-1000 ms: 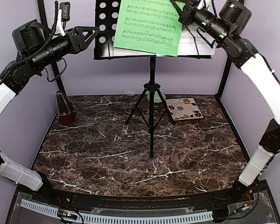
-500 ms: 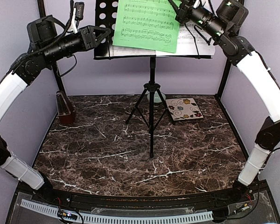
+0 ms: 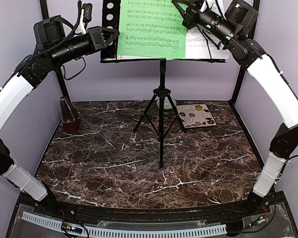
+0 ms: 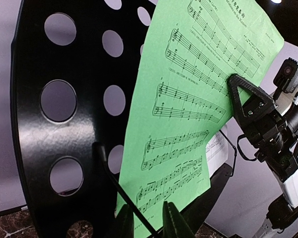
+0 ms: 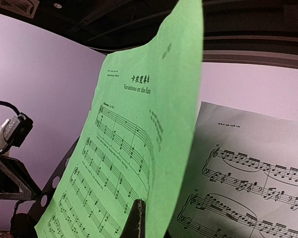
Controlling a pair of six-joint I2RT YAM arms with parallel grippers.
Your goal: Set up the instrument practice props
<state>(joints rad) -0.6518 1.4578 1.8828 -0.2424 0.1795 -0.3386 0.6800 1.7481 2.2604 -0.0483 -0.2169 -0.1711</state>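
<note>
The black perforated music stand (image 3: 109,20) stands on its tripod (image 3: 161,124) at the table's back. The green sheet (image 3: 149,27) leans on the desk and overlaps the white sheet (image 3: 201,42) to its right. My right gripper (image 3: 181,11) is shut on the green sheet's upper right edge; in the right wrist view one finger (image 5: 138,218) lies on the green sheet (image 5: 139,124) and the other is hidden behind it. My left gripper (image 3: 114,35) is narrowly open at the desk's lower left; a thin black wire runs between its fingertips (image 4: 171,220). The red-brown metronome (image 3: 68,115) stands at the left wall.
A cream swirl tile (image 3: 195,115) lies right of the tripod. A pale green bowl (image 3: 168,104) sits behind the tripod's pole. Black frame posts (image 3: 241,79) stand at the back corners.
The right gripper has carried the green sheet left, and it now hangs straighter. The left gripper has moved right, up to the desk's left edge.
</note>
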